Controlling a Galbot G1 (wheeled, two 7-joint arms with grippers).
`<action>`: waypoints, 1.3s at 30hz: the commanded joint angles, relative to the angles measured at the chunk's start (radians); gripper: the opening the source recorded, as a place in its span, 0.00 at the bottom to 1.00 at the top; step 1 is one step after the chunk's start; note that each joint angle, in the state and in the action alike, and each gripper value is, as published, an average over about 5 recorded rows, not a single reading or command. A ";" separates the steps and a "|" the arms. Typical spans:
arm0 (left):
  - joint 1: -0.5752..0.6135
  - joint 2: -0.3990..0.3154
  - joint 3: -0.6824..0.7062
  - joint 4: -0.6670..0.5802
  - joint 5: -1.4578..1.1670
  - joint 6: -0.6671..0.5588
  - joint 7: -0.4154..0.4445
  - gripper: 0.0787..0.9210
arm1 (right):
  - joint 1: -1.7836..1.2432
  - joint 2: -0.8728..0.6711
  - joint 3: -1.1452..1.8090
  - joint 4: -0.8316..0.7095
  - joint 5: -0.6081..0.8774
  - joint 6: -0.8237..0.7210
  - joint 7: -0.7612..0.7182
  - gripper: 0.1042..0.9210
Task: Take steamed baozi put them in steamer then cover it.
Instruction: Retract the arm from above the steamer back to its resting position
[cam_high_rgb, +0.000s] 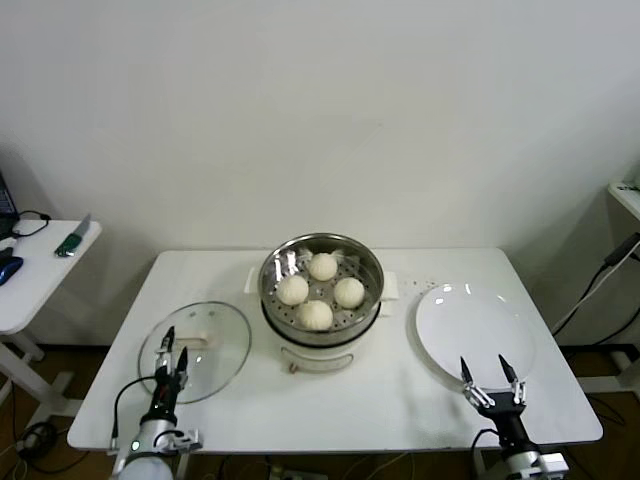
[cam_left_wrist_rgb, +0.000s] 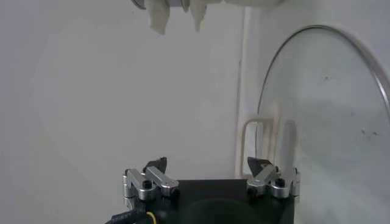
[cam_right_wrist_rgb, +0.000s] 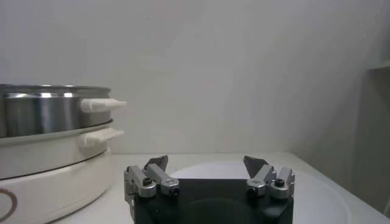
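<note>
Several white steamed baozi (cam_high_rgb: 322, 266) lie inside the shiny steamer (cam_high_rgb: 300, 250) on its cream pot base at the table's middle. The glass cover (cam_high_rgb: 215, 345) lies flat on the table to its left, cream handle up. My left gripper (cam_high_rgb: 176, 345) hovers open over the cover's near part; in the left wrist view the gripper (cam_left_wrist_rgb: 207, 163) is empty, with the cover (cam_left_wrist_rgb: 323, 109) and its handle (cam_left_wrist_rgb: 259, 143) just ahead. My right gripper (cam_high_rgb: 483, 365) stands open and empty at the near edge of the white plate (cam_high_rgb: 470, 320). In the right wrist view the gripper (cam_right_wrist_rgb: 206, 162) has the steamer (cam_right_wrist_rgb: 42, 112) off to one side.
The plate (cam_right_wrist_rgb: 317, 195) is bare, right of the pot base (cam_right_wrist_rgb: 55, 176). A side table (cam_high_rgb: 40, 265) with a knife and small items stands at the far left. Another surface (cam_high_rgb: 625, 195) and cables are at the right. The white table's front edge runs just under both grippers.
</note>
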 joint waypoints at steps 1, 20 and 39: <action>-0.081 0.011 0.033 0.048 0.010 0.020 0.004 0.88 | -0.005 0.006 0.005 0.005 -0.001 0.001 0.000 0.88; -0.133 0.031 0.035 0.136 0.013 0.028 0.009 0.88 | -0.010 0.007 0.016 0.025 -0.008 -0.005 -0.004 0.88; -0.158 0.040 0.051 0.177 0.022 0.029 0.010 0.67 | -0.014 0.020 0.023 0.036 -0.024 -0.009 -0.001 0.88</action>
